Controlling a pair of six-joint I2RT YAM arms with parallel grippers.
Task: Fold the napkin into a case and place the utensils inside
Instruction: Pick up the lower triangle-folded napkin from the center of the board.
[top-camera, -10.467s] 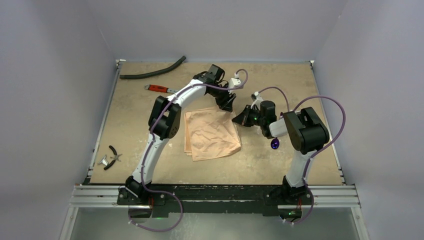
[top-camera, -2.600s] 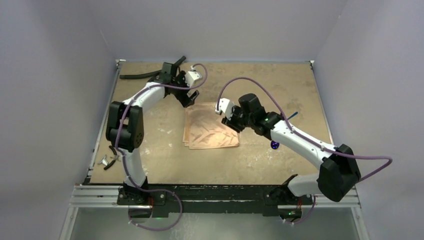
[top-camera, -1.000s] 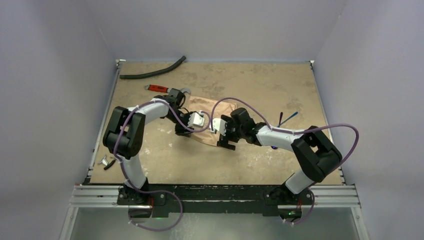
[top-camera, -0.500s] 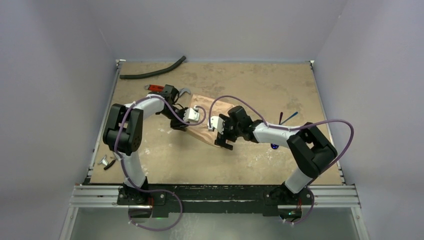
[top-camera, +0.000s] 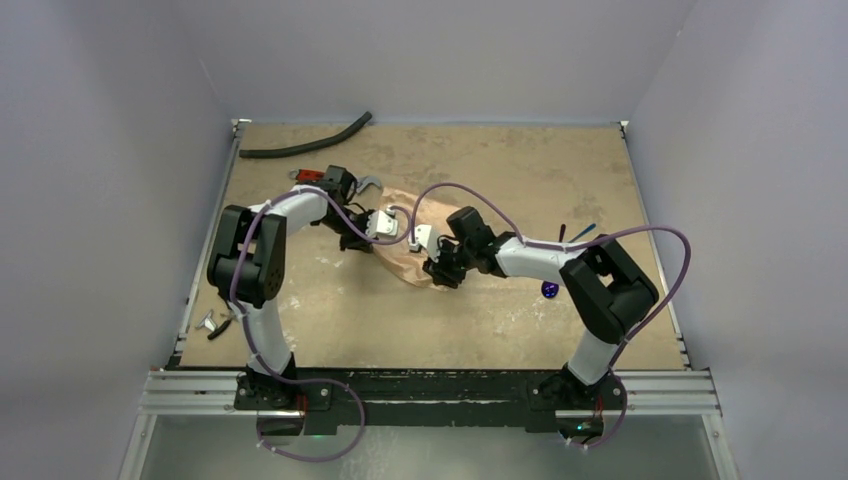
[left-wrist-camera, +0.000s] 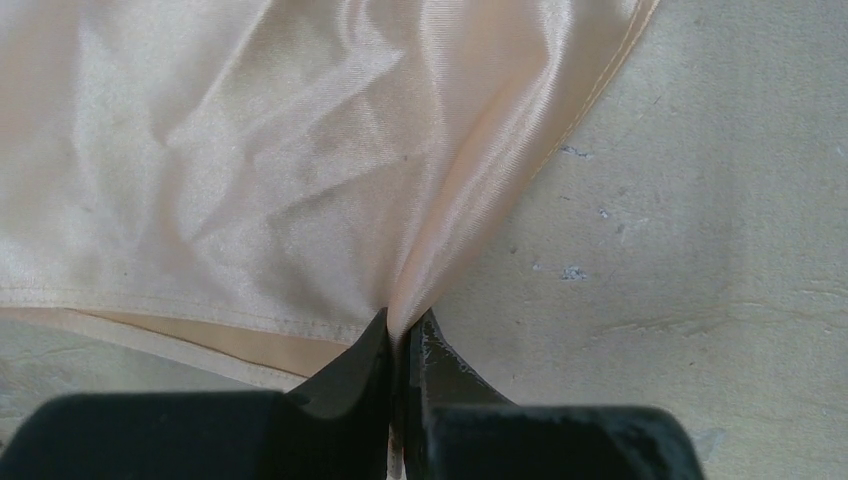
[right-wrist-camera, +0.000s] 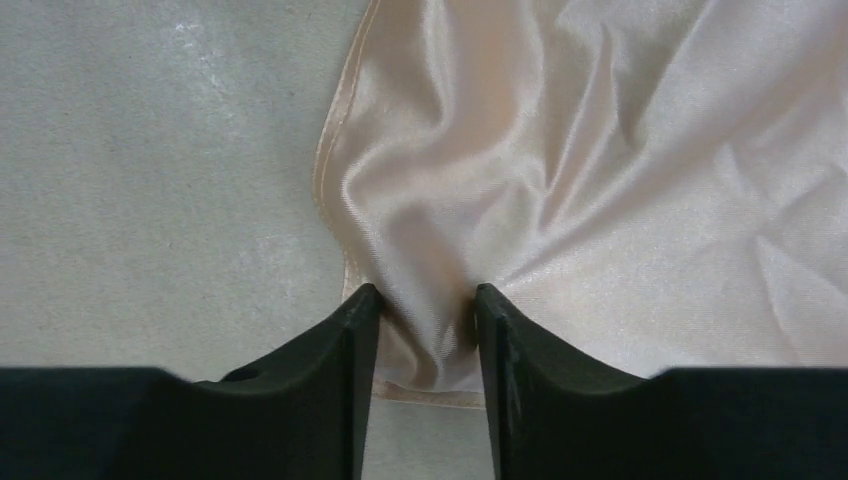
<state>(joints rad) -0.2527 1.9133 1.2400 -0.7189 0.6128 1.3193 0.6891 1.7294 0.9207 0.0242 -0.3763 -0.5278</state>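
Note:
The peach-orange napkin (top-camera: 408, 258) lies rumpled mid-table between both arms. My left gripper (top-camera: 362, 240) is at its left edge, shut on a pinched ridge of cloth (left-wrist-camera: 403, 320). My right gripper (top-camera: 437, 275) is at the napkin's near corner. Its jaws (right-wrist-camera: 425, 292) stand partly apart, with a bunched fold of the napkin (right-wrist-camera: 600, 180) between them touching both fingers. The blue fork (top-camera: 580, 232) and the purple spoon (top-camera: 549, 289) lie on the table to the right, apart from the cloth.
A red-handled wrench (top-camera: 305, 175) lies just behind the left gripper. A curved black hose (top-camera: 305, 148) runs along the far left edge. Pliers (top-camera: 222, 320) sit at the near left. Walls enclose the tabletop (top-camera: 500, 330) on three sides.
Both grippers have closed in at the napkin's edges. The left jaws have shut on the cloth, the right jaws have narrowed around a fold, and the napkin has bunched.

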